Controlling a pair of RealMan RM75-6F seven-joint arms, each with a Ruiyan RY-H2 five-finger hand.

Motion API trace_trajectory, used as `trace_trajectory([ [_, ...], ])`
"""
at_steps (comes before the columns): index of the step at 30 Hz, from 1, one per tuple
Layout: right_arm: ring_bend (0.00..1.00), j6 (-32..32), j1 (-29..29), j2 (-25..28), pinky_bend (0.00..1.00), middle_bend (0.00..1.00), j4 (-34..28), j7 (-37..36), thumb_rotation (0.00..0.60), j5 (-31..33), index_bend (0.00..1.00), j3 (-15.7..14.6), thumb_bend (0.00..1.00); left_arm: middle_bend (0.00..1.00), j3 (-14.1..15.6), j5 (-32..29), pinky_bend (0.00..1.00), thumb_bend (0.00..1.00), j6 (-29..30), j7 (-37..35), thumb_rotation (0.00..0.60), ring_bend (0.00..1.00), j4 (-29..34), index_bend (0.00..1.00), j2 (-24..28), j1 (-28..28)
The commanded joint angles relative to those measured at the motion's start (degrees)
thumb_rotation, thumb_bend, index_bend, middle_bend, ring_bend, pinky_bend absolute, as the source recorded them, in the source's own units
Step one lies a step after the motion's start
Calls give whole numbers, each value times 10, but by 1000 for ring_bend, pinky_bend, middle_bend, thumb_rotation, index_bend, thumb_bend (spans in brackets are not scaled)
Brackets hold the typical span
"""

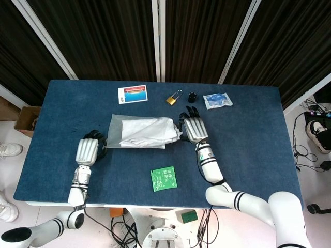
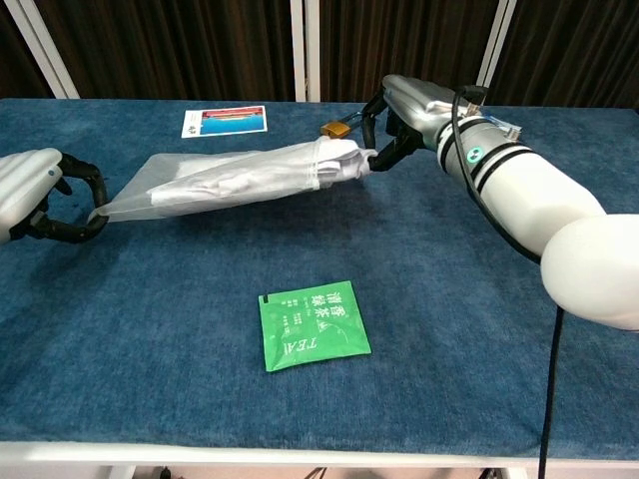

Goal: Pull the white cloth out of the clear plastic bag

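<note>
The clear plastic bag (image 1: 115, 129) lies stretched across the blue table (image 1: 248, 150), lifted a little off the cloth in the chest view (image 2: 165, 185). My left hand (image 1: 87, 150) grips the bag's left end (image 2: 30, 190). My right hand (image 1: 194, 127) pinches the bunched end of the white cloth (image 2: 341, 160) at the bag's right mouth, seen in the chest view as well (image 2: 414, 105). Most of the white cloth (image 1: 150, 135) still shows through the plastic.
A green tea packet (image 1: 164, 179) lies near the front edge. Along the far side are a photo card (image 1: 132, 94), a brass padlock (image 1: 174, 97), a small black object (image 1: 192, 96) and a blue-white packet (image 1: 217, 100).
</note>
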State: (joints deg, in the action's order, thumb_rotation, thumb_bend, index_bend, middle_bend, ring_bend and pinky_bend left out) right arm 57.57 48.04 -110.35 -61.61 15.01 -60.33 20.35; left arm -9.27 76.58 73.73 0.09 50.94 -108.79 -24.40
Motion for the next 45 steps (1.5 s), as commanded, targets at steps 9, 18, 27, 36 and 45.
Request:
trace_trajectory([
  [9, 40, 52, -83, 80, 0, 323, -63, -60, 600, -51, 784, -51, 778, 419, 27, 26, 335, 540, 36, -6, 600, 229, 27, 705, 37, 36],
  [18, 46, 112, -146, 149, 0, 323, -98, -105, 600, -74, 789, -58, 778, 417, 29, 28, 333, 545, 34, -8, 600, 230, 17, 705, 43, 45],
  [27, 46, 113, -187, 192, 0, 323, -78, -115, 600, -51, 790, -60, 778, 417, 26, 28, 330, 549, 34, -19, 600, 230, 13, 701, 46, 50],
  [36, 0, 8, -195, 251, 0, 130, -112, -56, 600, 10, 333, -83, 405, 303, 39, 32, 282, 279, 6, 10, 600, 187, 60, 423, 71, 48],
  [45, 0, -59, -203, 428, 0, 0, -292, 2, 600, 78, 0, -99, 0, 172, 26, 7, 232, 51, -5, 11, 600, 106, 268, 167, 226, 66],
])
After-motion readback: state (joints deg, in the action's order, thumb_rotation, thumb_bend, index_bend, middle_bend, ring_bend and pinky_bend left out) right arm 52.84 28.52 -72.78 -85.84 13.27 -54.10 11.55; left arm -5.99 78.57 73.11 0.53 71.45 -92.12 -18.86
